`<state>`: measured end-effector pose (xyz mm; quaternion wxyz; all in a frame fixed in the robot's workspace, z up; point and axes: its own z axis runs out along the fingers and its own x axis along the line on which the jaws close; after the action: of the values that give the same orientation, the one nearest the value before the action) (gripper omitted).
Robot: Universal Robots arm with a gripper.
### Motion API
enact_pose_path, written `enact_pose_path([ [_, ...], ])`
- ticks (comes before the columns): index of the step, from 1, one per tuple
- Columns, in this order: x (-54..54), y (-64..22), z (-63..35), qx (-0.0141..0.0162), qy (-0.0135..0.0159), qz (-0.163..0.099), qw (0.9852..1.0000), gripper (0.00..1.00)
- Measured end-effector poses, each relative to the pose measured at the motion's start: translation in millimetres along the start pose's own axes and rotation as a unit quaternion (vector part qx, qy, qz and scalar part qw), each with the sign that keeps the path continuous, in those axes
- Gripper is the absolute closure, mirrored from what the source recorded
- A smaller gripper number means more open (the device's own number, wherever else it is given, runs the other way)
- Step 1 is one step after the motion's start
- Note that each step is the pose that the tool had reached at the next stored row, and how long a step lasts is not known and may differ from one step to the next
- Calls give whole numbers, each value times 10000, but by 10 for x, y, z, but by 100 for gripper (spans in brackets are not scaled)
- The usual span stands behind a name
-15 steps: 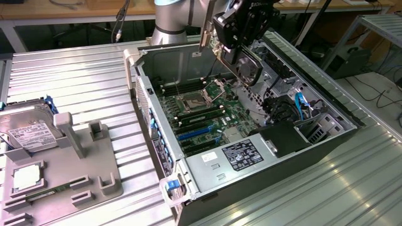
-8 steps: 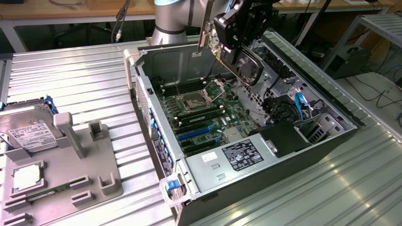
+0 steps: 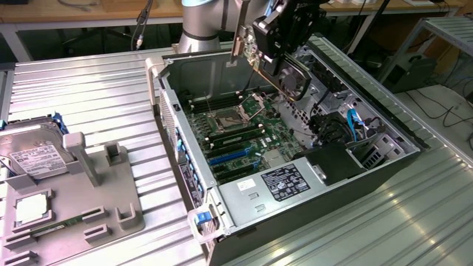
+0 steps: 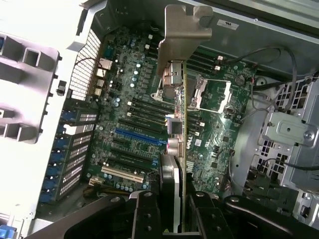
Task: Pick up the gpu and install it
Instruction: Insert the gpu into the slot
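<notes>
The gpu (image 3: 289, 77) hangs above the open computer case (image 3: 170, 133), tilted, its round black fan facing the exterior camera and its silver bracket (image 3: 238, 44) toward the back. My gripper (image 3: 279, 55) is shut on the card's upper edge. In the wrist view the gpu (image 4: 178, 144) shows edge-on, bracket (image 4: 187, 30) nearest the camera, held between my black fingers (image 4: 145, 214). It hovers over the motherboard (image 4: 124, 89), above the empty CPU socket (image 4: 212, 94) and apart from the blue expansion slot (image 4: 139, 135).
A grey parts holder (image 3: 96, 210) at the exterior view's left carries a silver hard drive (image 3: 30, 149), a processor (image 3: 33, 208) and a green memory stick (image 3: 59, 224). Inside the case are a labelled power supply (image 3: 284, 183), drive bays and blue cables (image 3: 353, 119).
</notes>
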<state>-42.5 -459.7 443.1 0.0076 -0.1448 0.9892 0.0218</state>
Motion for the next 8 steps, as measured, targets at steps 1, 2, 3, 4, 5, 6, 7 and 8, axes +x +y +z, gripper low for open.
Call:
enact_pose_path([
  [1,0,0,0,-1,1,-25,10000,72],
  [2,0,0,0,-1,2,-55,10000,72],
  [3,0,0,0,-2,3,-82,10000,72],
  [4,0,0,0,-2,4,-110,9999,72],
  [5,0,0,0,-3,6,-136,9999,72],
  [6,0,0,0,-3,7,-166,9999,72],
  [7,0,0,0,-4,8,-196,9998,72],
  [8,0,0,0,-4,9,-221,9998,72],
])
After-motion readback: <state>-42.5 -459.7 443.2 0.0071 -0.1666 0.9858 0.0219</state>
